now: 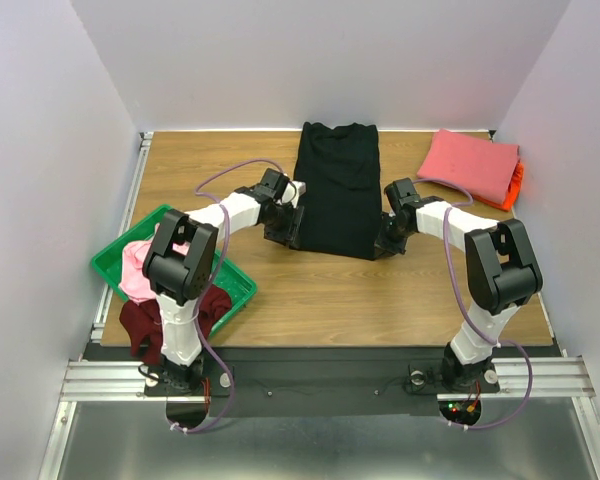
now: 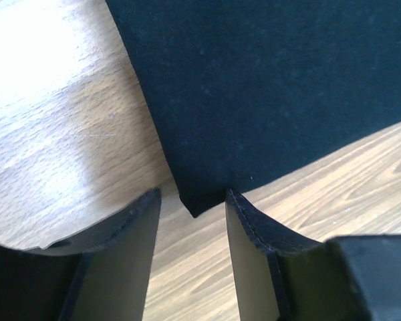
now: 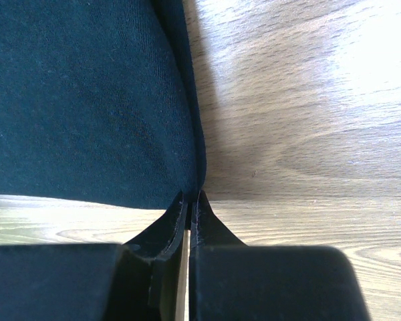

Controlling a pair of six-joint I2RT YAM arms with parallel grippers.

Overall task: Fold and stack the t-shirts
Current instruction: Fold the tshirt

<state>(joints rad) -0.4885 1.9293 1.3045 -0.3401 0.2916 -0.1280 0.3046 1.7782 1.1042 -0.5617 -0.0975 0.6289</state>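
Observation:
The black t-shirt (image 1: 338, 190) lies folded into a long strip in the middle of the table. My left gripper (image 1: 286, 236) is at its near left corner. In the left wrist view my left gripper (image 2: 192, 199) is open, with the corner of the black t-shirt (image 2: 267, 87) lying between the fingertips. My right gripper (image 1: 389, 241) is at the near right corner. In the right wrist view my right gripper (image 3: 190, 197) is shut on the hem of the black t-shirt (image 3: 80, 100). A folded coral-pink t-shirt (image 1: 467, 163) lies on an orange t-shirt (image 1: 517, 186) at the back right.
A green tray (image 1: 238, 285) stands at the near left, holding a light pink t-shirt (image 1: 137, 270). A dark maroon t-shirt (image 1: 150, 322) hangs over its near edge. White walls enclose the table on three sides.

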